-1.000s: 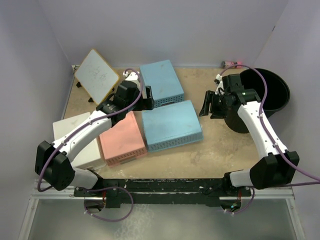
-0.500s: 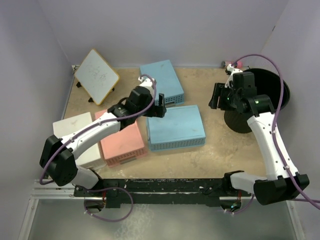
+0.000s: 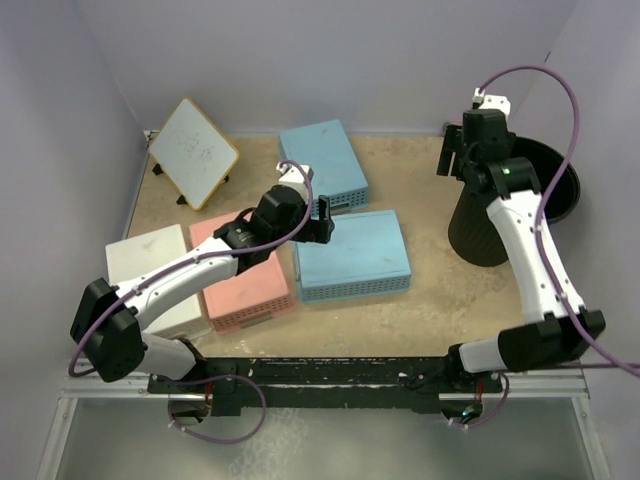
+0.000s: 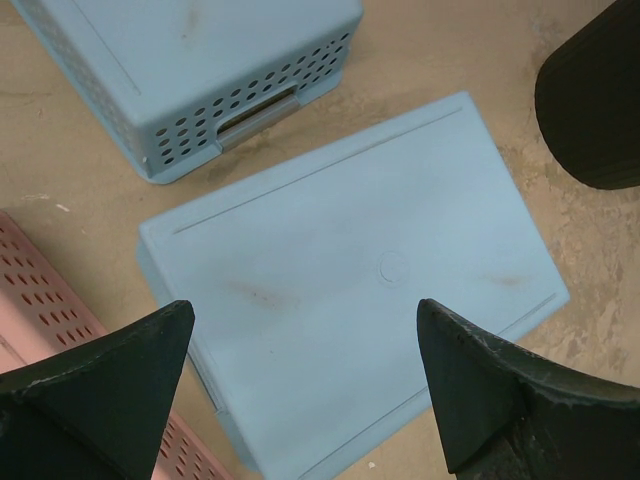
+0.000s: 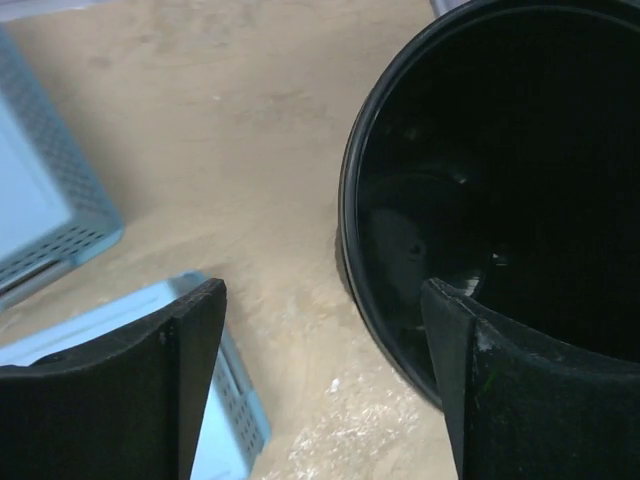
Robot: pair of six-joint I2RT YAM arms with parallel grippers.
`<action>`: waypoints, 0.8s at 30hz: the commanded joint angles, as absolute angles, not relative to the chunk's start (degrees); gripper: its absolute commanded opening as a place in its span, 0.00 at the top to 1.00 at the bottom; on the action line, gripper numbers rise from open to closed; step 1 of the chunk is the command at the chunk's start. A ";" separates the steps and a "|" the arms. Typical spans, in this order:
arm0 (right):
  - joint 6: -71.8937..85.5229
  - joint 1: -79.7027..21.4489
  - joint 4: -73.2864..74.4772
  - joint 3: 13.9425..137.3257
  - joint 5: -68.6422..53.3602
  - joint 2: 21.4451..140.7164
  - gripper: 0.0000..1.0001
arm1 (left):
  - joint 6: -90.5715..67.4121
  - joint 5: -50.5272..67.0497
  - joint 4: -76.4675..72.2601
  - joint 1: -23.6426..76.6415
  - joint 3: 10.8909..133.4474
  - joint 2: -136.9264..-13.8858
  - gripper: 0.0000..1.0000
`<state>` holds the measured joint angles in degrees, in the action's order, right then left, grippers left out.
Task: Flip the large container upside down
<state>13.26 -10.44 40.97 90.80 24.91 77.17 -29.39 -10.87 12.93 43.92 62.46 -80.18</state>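
The large container [image 3: 478,232] is a tall black round bin. It stands upright, mouth up, at the back right of the table. My right gripper [image 3: 450,155] is open and empty, hovering above the table just left of the bin's rim. In the right wrist view the gripper [image 5: 322,292] is open, with the bin's rim and dark inside [image 5: 500,190] by the right finger. My left gripper [image 3: 322,215] is open and empty over an upturned blue basket [image 4: 350,260]. The left wrist view shows the gripper [image 4: 303,308] open and the bin's side [image 4: 595,100] at the top right.
A second blue basket [image 3: 322,165] lies at the back centre. A pink basket [image 3: 245,280] and a white basket [image 3: 150,270] lie at the front left. A small whiteboard [image 3: 195,150] leans at the back left. Walls close in behind and on both sides.
My right gripper has risen and moved back, from beside the bin's side to a spot level with its left rim. My left gripper has moved right, over the near blue basket.
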 commanded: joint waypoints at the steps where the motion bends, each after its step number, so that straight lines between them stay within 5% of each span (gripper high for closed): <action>1: 12.79 -9.88 41.91 95.04 33.39 84.34 0.22 | -30.17 -13.45 7.02 43.94 59.81 -76.81 0.11; 7: 13.37 -8.26 41.75 95.54 30.47 88.01 0.46 | -29.56 -14.05 10.32 44.01 61.54 -78.15 0.10; 13: 13.99 -8.09 40.09 97.49 23.58 87.41 0.97 | -29.53 -14.42 10.96 43.99 61.83 -78.24 0.11; 20: 20.97 -8.09 33.05 109.06 6.21 92.02 1.00 | -29.44 -16.10 10.89 43.99 62.72 -78.39 0.11; 24: 28.42 -8.09 16.98 103.60 3.71 92.11 1.00 | -29.44 -17.35 11.11 43.96 62.26 -77.22 0.11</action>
